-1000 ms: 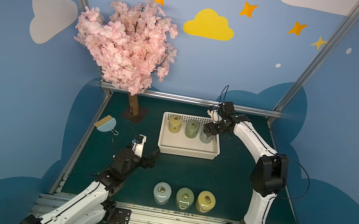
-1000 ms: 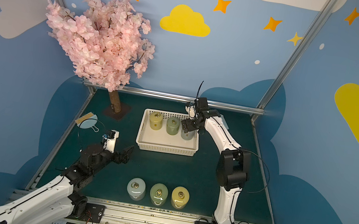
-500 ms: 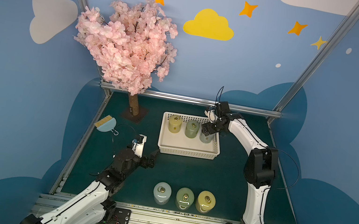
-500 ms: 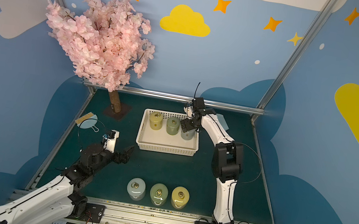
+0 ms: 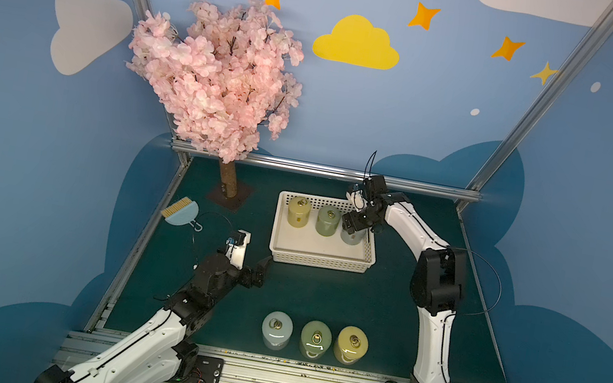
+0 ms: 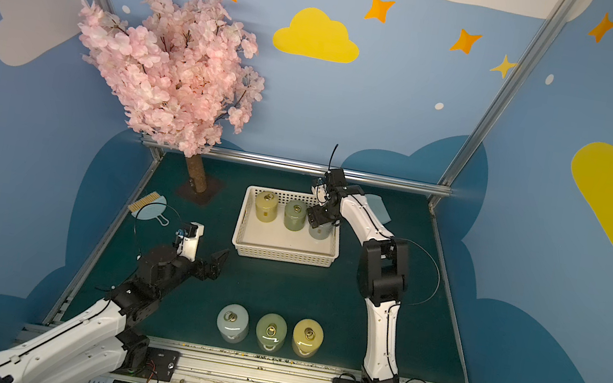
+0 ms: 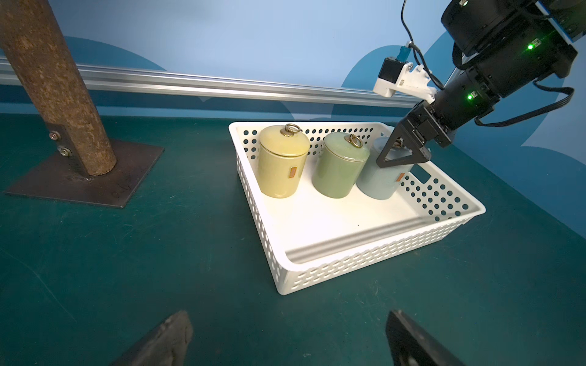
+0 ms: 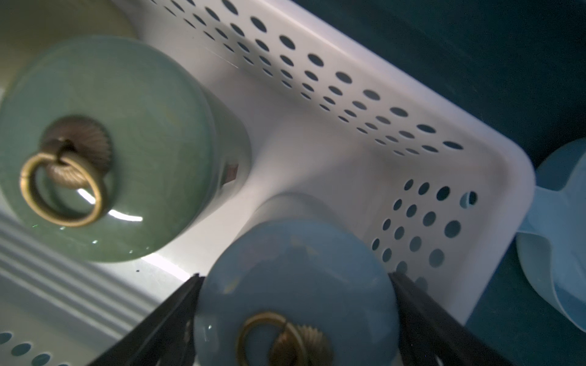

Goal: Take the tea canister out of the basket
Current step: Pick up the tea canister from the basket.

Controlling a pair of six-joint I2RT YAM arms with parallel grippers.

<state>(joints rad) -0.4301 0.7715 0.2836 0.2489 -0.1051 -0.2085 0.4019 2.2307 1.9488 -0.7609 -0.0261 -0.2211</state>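
Black jaws of the left gripper (image 5: 261,271) hang wide open and unmoved toward the left edge of the worktop (image 5: 320,300); in the far right corner of the white basket (image 5: 320,261), the right gripper (image 5: 353,225) has sunk astride the pale blue tea canister (image 7: 379,183), jaws narrowing, grip unconfirmed. Lift-out looks imminent.

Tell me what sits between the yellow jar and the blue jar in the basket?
The green jar stands there, seen in the left wrist view.

Top views high, front, down on table (image 5: 322,288); left wrist low, right wrist close; all share basket (image 7: 364,263).
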